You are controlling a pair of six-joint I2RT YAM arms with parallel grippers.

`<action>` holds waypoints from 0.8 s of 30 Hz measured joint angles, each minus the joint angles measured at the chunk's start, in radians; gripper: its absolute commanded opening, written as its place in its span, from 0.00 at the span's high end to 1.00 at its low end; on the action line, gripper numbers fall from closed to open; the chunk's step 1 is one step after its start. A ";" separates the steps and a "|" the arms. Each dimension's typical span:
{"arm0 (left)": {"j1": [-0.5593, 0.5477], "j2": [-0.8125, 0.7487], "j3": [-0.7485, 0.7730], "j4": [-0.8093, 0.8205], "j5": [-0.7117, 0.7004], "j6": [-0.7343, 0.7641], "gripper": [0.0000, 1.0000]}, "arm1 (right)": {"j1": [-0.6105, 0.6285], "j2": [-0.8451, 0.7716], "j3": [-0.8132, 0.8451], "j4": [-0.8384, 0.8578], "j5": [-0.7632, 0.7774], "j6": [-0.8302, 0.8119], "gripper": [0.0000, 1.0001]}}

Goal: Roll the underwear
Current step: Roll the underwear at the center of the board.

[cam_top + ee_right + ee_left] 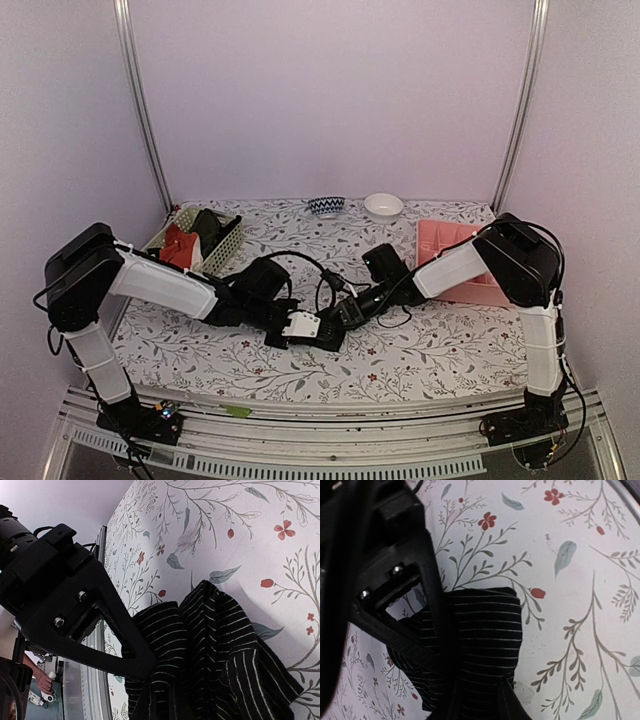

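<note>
Looks like the rolling step: right hand (347,312) pinched shut on black underwear (485,640), left of pink tray (435,240); left hand (305,328) grip unclear. Next: tuck and turn cloth evenly.

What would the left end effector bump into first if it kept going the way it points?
The black underwear, most likely: the cloth lies bunched at the tips of the left end effector. Just beneath is the flowered table, though depth is hard to judge.

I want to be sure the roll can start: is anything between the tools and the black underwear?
Nothing visible is. The left tool and the right tool both rest directly on the black underwear.
</note>
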 measured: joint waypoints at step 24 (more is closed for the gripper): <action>0.037 0.062 0.284 -0.653 0.238 -0.134 1.00 | 0.002 -0.580 -0.347 -0.132 0.490 -0.107 0.43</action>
